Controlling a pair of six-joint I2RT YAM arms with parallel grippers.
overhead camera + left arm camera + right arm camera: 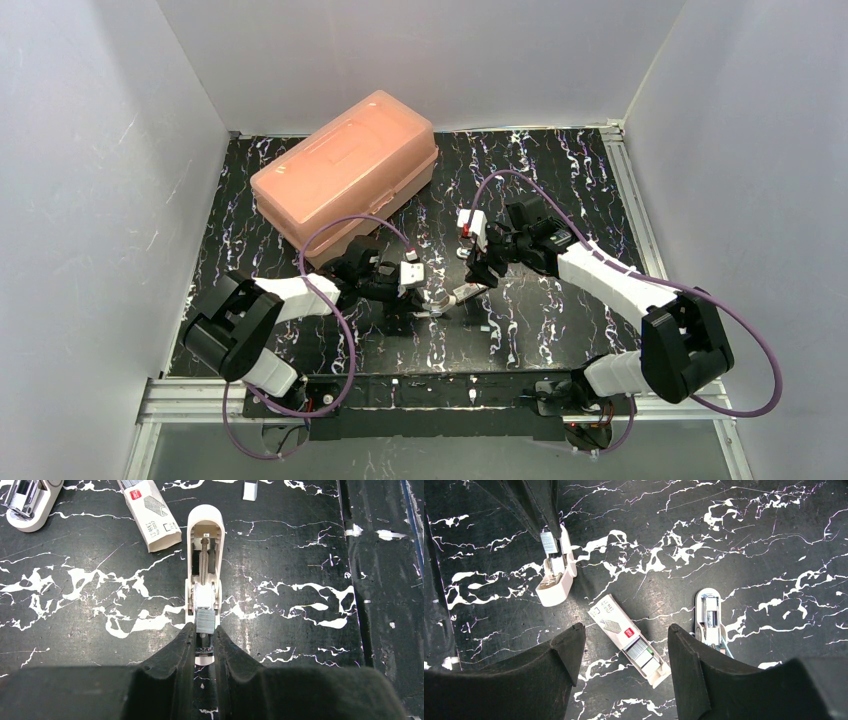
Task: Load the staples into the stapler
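Two fingers of the left gripper (204,631) pinch a short grey strip of staples (205,620) over the near end of the stapler (204,535); whether the strip touches its channel we cannot tell; the stapler lies opened on the black marbled table (300,540), spring exposed, between the two arms; we see the right gripper (625,630) spread wide, grasping nothing, above the staple box (613,623), whose drawer is slid partly out; a white stapler-like piece (708,615) lies near the box, apart from it
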